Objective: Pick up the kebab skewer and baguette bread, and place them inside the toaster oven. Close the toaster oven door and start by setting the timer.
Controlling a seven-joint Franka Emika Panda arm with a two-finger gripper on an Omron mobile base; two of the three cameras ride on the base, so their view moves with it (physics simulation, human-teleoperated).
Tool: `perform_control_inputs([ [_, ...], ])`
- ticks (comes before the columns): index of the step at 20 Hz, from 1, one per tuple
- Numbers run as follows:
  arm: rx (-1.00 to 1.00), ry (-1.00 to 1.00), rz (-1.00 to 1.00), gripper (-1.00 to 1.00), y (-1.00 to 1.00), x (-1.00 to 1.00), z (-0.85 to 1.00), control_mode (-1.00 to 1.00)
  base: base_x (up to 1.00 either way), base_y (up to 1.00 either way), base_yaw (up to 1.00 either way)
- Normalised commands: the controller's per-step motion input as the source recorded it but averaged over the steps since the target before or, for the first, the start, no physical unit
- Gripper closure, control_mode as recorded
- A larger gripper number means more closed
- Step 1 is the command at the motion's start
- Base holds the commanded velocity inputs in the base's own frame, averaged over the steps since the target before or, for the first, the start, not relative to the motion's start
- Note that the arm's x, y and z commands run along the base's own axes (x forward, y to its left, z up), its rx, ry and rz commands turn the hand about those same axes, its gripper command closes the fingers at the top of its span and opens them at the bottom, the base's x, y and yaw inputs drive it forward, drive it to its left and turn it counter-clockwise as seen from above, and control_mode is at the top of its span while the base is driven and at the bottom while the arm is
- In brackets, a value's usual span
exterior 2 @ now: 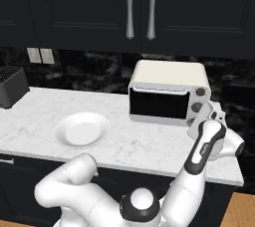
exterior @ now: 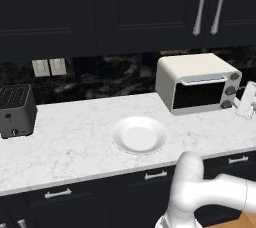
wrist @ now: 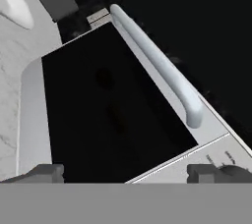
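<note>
We see the toaster oven (exterior: 197,83) on the marble counter (exterior: 75,137), at 2 o'clock from the white plate (exterior: 139,135), its door (wrist: 110,105) shut. Our gripper (wrist: 130,173) hangs spread wide, holding nothing, close before the dark glass, handle bar (wrist: 157,61) at 1 o'clock.

Toaster oven (exterior: 197,83) shut, plate (exterior: 139,135) beside

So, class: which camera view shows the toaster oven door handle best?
The hand view: the handle runs large and close across the dark glass door, its full curve clear. The left base view shows it as a thin pale bar atop the door; the right base view shows it small too.
</note>
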Motion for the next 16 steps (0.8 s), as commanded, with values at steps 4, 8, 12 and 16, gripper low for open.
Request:
perform_control_inputs([
  [4, -0.15, -0.14, -0.07, -1.0, 0.0, 0.18, 0.0, -1.0, 0.0, 0.0, 0.0],
  [8, -0.14, -0.1, -0.14, -1.0, 0.0, 0.05, 0.0, -1.0, 0.0, 0.0, 0.0],
  [12, -0.15, -0.05, -0.21, -1.0, -0.09, 0.02, -0.01, -1.0, 0.0, 0.0, 0.0],
  [16, -0.11, -0.04, -0.17, -1.0, 0.03, 0.22, 0.0, -1.0, 0.0, 0.0, 0.0],
])
